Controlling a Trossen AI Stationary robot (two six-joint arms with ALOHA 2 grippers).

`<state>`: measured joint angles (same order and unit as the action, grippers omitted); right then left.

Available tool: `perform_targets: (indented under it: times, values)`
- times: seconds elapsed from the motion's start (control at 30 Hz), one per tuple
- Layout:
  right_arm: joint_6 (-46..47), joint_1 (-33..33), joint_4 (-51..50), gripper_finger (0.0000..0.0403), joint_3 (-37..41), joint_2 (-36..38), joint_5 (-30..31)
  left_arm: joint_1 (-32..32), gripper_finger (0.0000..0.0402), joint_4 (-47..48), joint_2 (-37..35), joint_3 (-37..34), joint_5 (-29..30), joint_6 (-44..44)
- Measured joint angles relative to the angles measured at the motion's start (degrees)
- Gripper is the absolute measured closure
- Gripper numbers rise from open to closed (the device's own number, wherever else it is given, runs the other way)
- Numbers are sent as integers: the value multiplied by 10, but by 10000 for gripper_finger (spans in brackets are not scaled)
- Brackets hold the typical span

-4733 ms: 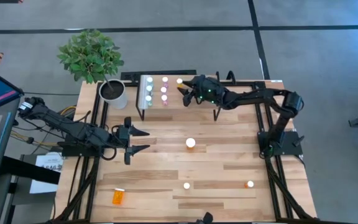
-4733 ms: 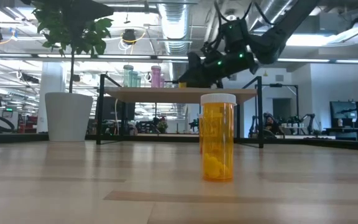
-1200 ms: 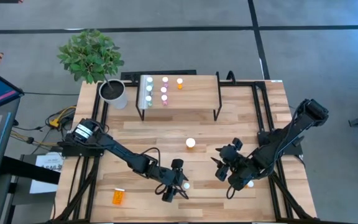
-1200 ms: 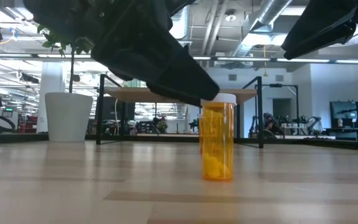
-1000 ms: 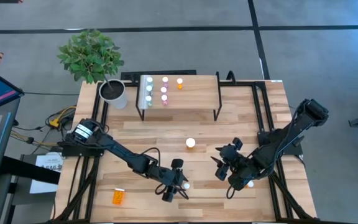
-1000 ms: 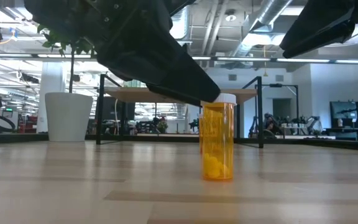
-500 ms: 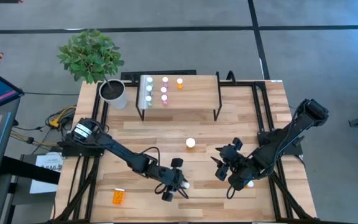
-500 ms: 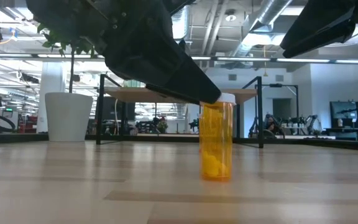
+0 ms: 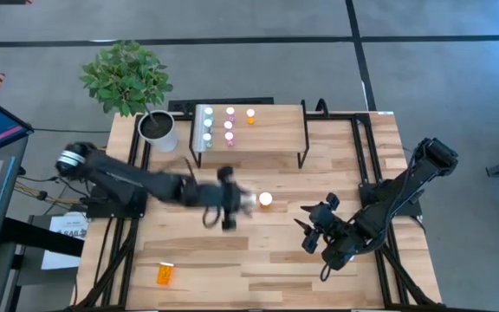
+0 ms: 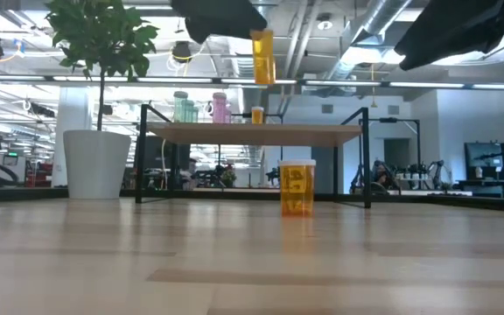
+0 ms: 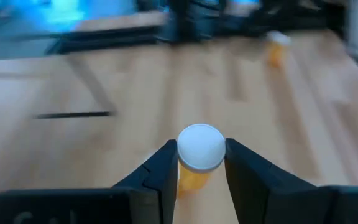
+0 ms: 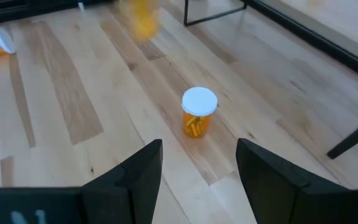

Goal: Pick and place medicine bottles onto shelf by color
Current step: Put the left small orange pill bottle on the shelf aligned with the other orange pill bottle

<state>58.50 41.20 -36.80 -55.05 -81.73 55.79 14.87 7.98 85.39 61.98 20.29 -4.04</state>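
A small orange medicine bottle (image 10: 262, 57) with a white cap hangs high above the table, with my left gripper (image 9: 239, 203) shut on it near the table's middle. Another orange bottle (image 9: 266, 199) stands upright on the table just beside it, toward the right. My right gripper (image 9: 308, 236) hovers open at the near right, its fingers pointing at that standing bottle (image 12: 197, 112) from a distance. The shelf (image 9: 267, 130) stands at the far edge. On its left part stand teal bottles (image 9: 206, 126), pink bottles (image 9: 229, 124) and one orange bottle (image 9: 250, 115). My left gripper pinches the orange bottle between its two fingers at the white cap (image 11: 183, 153), one finger on each side. The fingers come from the table's left, slanting downward. The orange body (image 11: 194, 180) hangs below the fingers, nearly upright and clear of the table.
A larger orange bottle (image 9: 165, 274) lies on its side near the front left edge. A white plant pot (image 9: 158, 130) stands left of the shelf. The shelf's right half (image 9: 284, 126) is bare wood.
My left gripper has taken hold of the orange bottle that stood near the front edge. It has risen and swung toward the far edge, in the shelf's direction. The bottle tipped slightly as it was gripped and now hangs well clear of the table.
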Motion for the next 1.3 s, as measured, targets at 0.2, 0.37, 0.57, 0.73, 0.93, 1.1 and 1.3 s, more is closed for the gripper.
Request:
perform_targets:
  times: [0.2,0.37,0.57,0.73,0.93,1.1,1.3]
  values:
    - [0,-3,-1,178,0,0,9,-114,301,134,-37,82,-21,12]
    - [-3,-9,-1,178,0,0,10,-182,301,139,-19,135,-42,25]
    - [-5,-6,-2,178,0,0,11,-223,301,105,26,135,-46,5]
    - [-5,-3,-1,178,0,0,12,-248,301,109,68,136,-30,-11]
    - [-5,-3,-3,178,0,0,13,-281,301,99,79,136,-4,-31]
    - [-7,-3,-5,178,0,0,13,-309,301,88,76,137,-6,-43]
    - [-7,-3,-5,178,0,0,13,-332,301,87,76,137,-42,-59]
